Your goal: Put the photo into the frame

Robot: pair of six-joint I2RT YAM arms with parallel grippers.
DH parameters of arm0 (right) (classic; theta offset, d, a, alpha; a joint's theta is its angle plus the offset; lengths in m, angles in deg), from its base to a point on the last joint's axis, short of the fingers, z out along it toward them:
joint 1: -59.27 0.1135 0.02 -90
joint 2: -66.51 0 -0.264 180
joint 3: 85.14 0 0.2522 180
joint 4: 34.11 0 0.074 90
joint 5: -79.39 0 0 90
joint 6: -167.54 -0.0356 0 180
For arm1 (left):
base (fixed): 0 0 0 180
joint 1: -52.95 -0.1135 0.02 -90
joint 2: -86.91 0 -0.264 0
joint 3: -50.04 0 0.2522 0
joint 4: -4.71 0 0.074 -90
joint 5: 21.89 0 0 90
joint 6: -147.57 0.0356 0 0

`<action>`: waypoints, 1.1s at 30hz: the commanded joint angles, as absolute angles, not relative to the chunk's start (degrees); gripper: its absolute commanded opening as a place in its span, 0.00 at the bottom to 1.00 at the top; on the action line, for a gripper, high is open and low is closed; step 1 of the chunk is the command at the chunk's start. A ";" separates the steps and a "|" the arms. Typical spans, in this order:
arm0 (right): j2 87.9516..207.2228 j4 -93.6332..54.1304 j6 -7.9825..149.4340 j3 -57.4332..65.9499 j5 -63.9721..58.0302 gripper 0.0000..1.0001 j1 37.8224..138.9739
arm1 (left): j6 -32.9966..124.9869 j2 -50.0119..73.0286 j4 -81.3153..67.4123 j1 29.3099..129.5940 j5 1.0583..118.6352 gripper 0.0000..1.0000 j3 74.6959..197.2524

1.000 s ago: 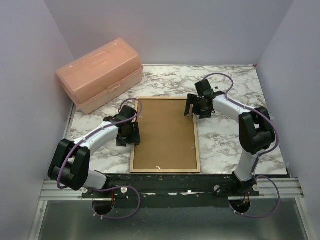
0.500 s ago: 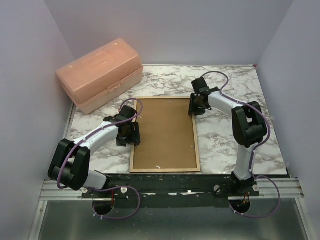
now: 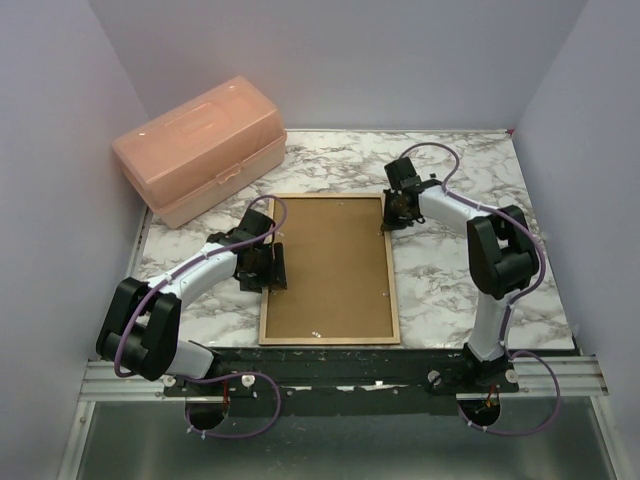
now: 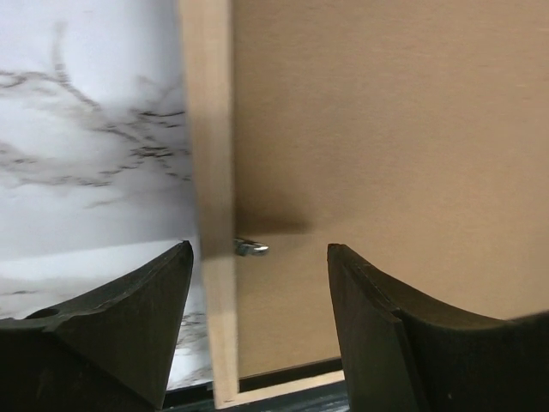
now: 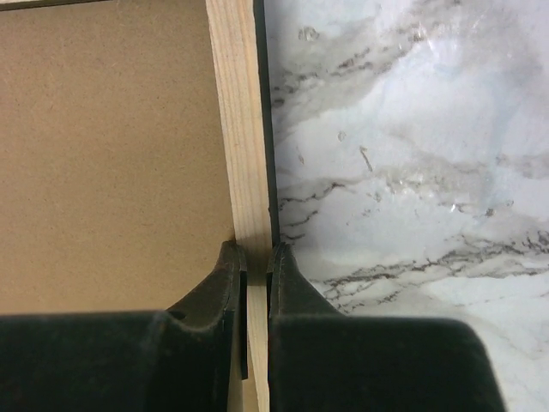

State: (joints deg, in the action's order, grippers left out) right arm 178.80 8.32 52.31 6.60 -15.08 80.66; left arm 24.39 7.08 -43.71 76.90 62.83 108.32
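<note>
Marble tabletop (image 5: pixel 412 172) holds the frame (image 5: pixel 240 112); right end effector (image 5: pixel 256 253) pinches its edge, left end effector (image 4: pixel 259 249) open.

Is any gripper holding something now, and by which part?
The right gripper pinches the frame by its right rail, near the far end; the left gripper holds nothing.

The left arm (image 3: pixel 195 268) and right arm (image 3: pixel 452 211) have smooth white shells between bulky black joints, and a thin purple cable (image 3: pixel 432 148) loops along each from base to wrist. The left hand (image 4: pixel 259 253) and right hand (image 5: pixel 255 251) end in matte black fingers (image 4: pixel 129 335), seemingly plastic, thick at the root and tapering to rounded tips.
</note>
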 commanded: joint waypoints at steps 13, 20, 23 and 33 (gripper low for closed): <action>158.67 9.71 46.39 -14.01 -20.17 0.01 78.47 | 15.50 12.89 -39.02 89.59 49.63 0.64 103.92; 160.21 8.27 49.61 -13.82 -23.28 0.03 78.17 | 15.47 12.74 -44.30 90.94 58.64 0.78 108.04; 161.67 7.99 51.41 -12.71 -22.65 0.04 78.15 | 16.30 11.00 -46.64 89.80 62.54 0.86 111.81; 160.51 6.03 53.18 -13.50 -17.43 0.06 78.12 | 16.77 0.69 -42.41 81.33 61.64 0.88 121.86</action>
State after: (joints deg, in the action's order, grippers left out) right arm 161.51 8.17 52.15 -13.92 -18.47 78.28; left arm 16.56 7.02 -44.08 83.91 60.36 116.56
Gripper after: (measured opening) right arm 0.111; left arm 0.884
